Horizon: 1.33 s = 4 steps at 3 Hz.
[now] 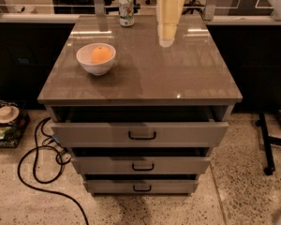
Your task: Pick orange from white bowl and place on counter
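The orange [101, 54] lies inside the white bowl [96, 64], which stands on the left side of the counter [145, 74]. My gripper [167, 32] hangs from the top of the camera view over the far middle of the counter, pale yellow and pointing down. It is well to the right of the bowl and behind it, apart from both bowl and orange. It holds nothing that I can see.
A printed drink can [126, 10] stands at the counter's far edge, left of the gripper. The cabinet's three drawers [140, 135] are pulled partly open. A black cable [37, 168] loops on the floor at left, and a black stand base [268, 144] is at right.
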Motion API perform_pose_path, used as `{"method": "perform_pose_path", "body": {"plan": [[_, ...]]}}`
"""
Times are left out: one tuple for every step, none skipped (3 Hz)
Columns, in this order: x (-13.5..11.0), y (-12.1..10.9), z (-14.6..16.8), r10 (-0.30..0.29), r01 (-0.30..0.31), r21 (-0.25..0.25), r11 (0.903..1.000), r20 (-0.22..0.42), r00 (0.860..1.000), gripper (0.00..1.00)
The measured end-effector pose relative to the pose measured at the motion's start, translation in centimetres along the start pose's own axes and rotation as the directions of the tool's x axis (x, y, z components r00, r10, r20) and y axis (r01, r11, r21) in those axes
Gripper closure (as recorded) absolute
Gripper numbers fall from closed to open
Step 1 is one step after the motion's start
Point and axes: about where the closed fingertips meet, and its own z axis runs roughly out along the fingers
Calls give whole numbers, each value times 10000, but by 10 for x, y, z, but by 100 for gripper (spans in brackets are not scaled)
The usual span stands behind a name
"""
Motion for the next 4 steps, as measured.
{"method": "perform_pose_path", "body": {"plan": [[-21,-16,13,-184,173,217,9996,515,9985,0],[-41,-25,25,-517,513,71,9987,854,9950,0],[-58,-32,38,-810,819,-45,9966,1028,9914,0],[-76,-38,55,-1113,1134,-134,9935,1103,9876,0]]}}
